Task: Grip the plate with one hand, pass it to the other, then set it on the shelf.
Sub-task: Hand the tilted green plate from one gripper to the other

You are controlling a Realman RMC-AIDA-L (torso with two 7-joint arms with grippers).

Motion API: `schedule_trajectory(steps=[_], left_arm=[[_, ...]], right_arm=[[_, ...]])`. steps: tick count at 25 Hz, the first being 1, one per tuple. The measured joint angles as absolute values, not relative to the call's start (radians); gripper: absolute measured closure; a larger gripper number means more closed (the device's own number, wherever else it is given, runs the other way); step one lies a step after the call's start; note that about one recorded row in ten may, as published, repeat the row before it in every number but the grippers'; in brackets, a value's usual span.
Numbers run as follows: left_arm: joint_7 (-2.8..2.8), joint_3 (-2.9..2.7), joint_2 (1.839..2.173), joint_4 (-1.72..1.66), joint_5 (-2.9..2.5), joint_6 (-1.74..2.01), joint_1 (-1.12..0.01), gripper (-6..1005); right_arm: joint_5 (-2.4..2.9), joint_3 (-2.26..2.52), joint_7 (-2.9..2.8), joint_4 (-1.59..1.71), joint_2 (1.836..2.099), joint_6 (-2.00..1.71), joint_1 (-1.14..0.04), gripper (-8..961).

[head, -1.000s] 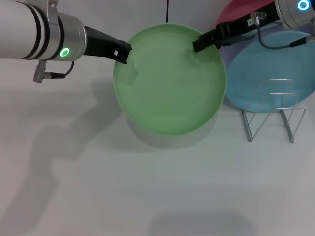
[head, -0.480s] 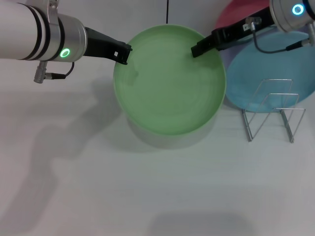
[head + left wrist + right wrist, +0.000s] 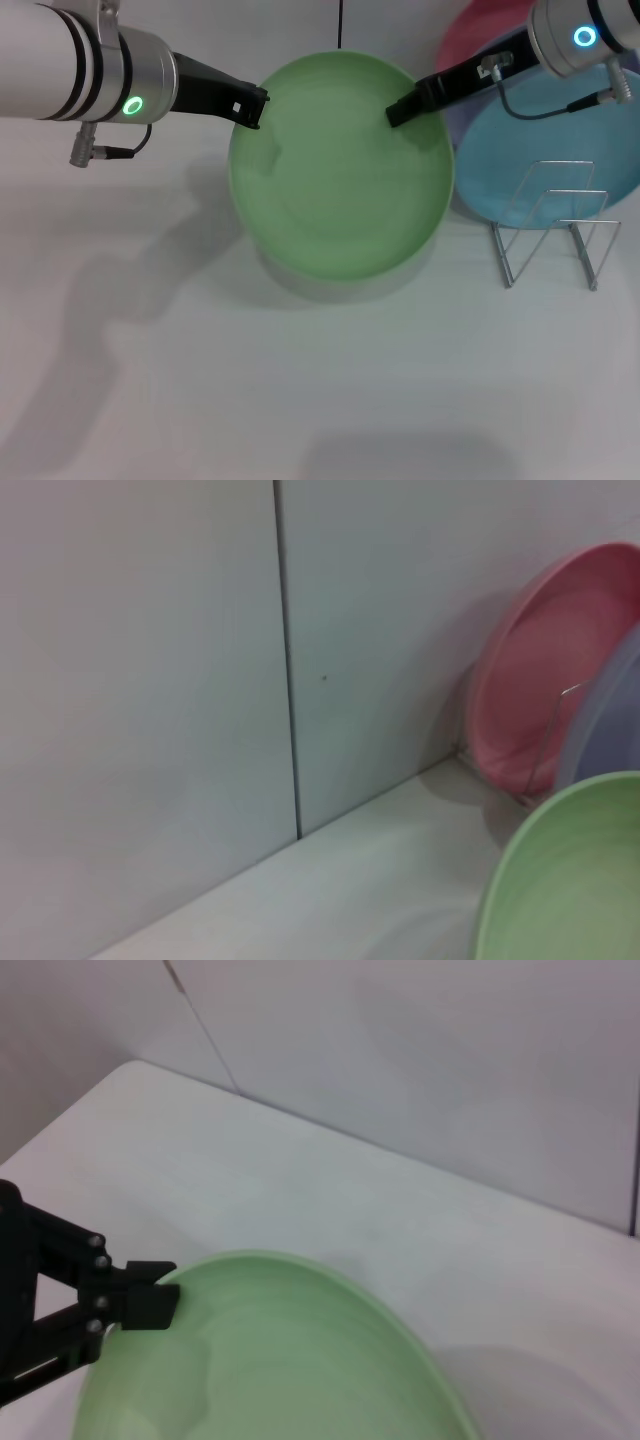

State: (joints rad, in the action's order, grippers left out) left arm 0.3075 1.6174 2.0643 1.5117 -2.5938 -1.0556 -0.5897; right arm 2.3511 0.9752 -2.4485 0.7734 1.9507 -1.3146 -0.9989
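The light green plate (image 3: 340,170) is held tilted above the white table, with its shadow beneath it. My left gripper (image 3: 250,106), on the thick white-and-silver arm with the green light, is shut on the plate's left rim; the right wrist view shows it clamped on that rim (image 3: 140,1295). My right gripper (image 3: 398,110), on the silver arm with the cyan light, reaches in from the far right, its tip over the plate's far right rim. The plate also shows in the left wrist view (image 3: 570,880) and the right wrist view (image 3: 290,1360). The wire shelf (image 3: 572,190) stands to the plate's right.
A light blue plate (image 3: 560,130) stands in the shelf, with a lavender plate (image 3: 462,112) and a pink plate (image 3: 480,30) behind it against the back wall. The pink plate (image 3: 540,690) also shows in the left wrist view.
My right arm has moved left and a little nearer, bringing its gripper tip further onto the plate's far right rim. The plate has shifted slightly left. The left arm has held still.
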Motion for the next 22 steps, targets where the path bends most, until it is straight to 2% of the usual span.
schedule_trajectory(steps=[5, 11, 17, 22], left_arm=[[0.337, 1.604, 2.066, 1.528, -2.572, -0.997, -0.566, 855], [0.353, 1.588, 2.066, 1.543, -2.563, -0.938, -0.541, 850], [0.363, 1.582, 2.066, 1.554, -2.562, -0.921, -0.533, 630], [0.395, 1.561, 2.066, 1.591, -2.568, -0.822, -0.459, 398]], right_arm=[[2.364, 0.971, -2.457, 0.866, 1.967, -1.314, -0.959, 786], [2.365, 0.968, -2.459, 0.885, 1.970, -1.314, -0.940, 801], [2.366, 0.971, -2.458, 0.906, 1.971, -1.315, -0.926, 854], [2.372, 0.973, -2.428, 0.975, 1.967, -1.320, -0.900, 887]])
